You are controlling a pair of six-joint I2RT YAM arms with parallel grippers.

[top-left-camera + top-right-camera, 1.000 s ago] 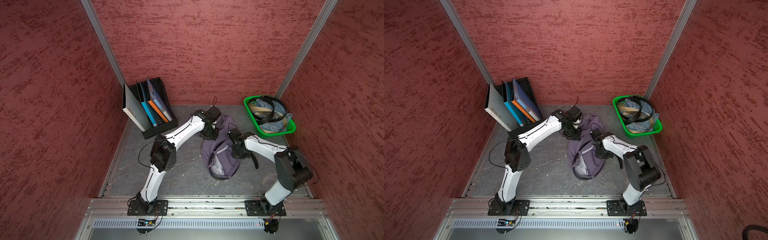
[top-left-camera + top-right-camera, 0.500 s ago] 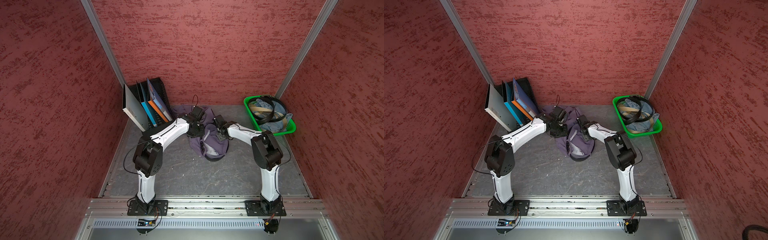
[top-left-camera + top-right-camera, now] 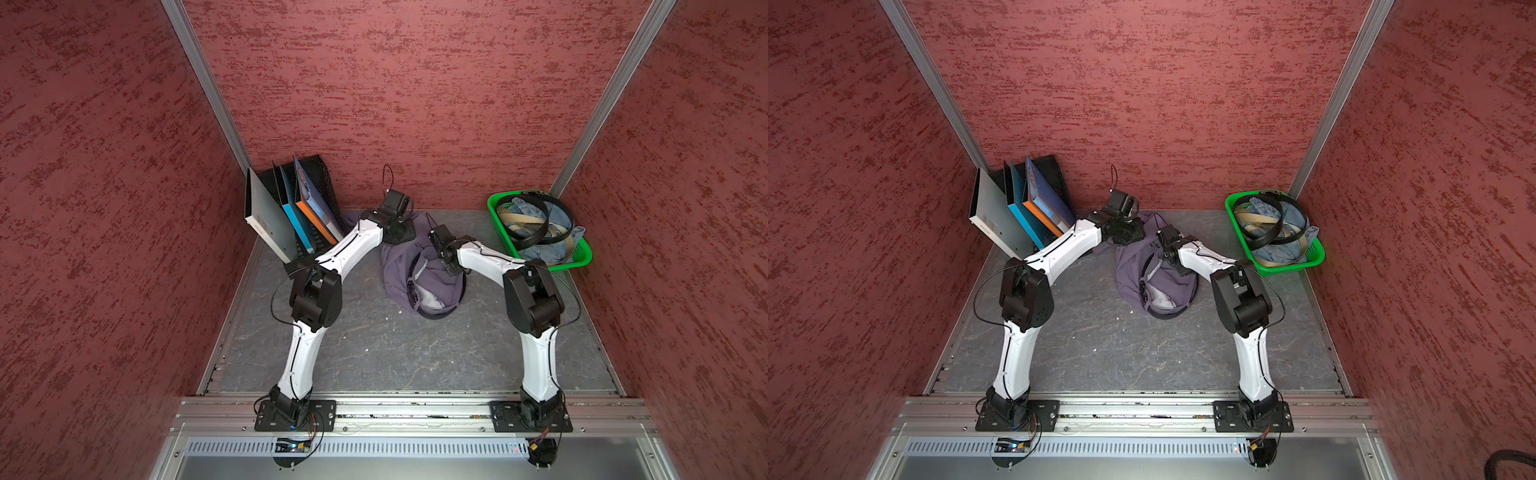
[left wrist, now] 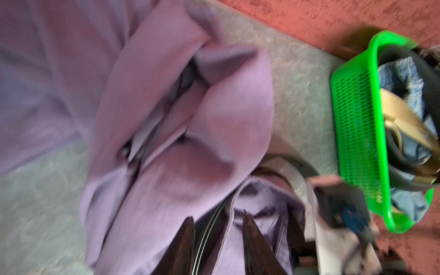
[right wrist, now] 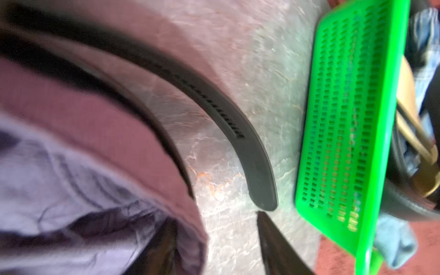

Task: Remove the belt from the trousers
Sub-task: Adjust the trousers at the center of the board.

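The left tool [image 4: 217, 215] is part open above the purple-grey fabric trousers [image 4: 190, 119]. The right tool [image 5: 214, 221] is open; the narrow black belt [image 5: 238, 126] ends just beside it.

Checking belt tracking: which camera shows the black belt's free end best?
Right wrist view: the belt is close and large, its holed tip just short of the green basket. In both top views it is only a thin dark arc at the edge of the trousers. The left wrist view shows a blurred sliver.
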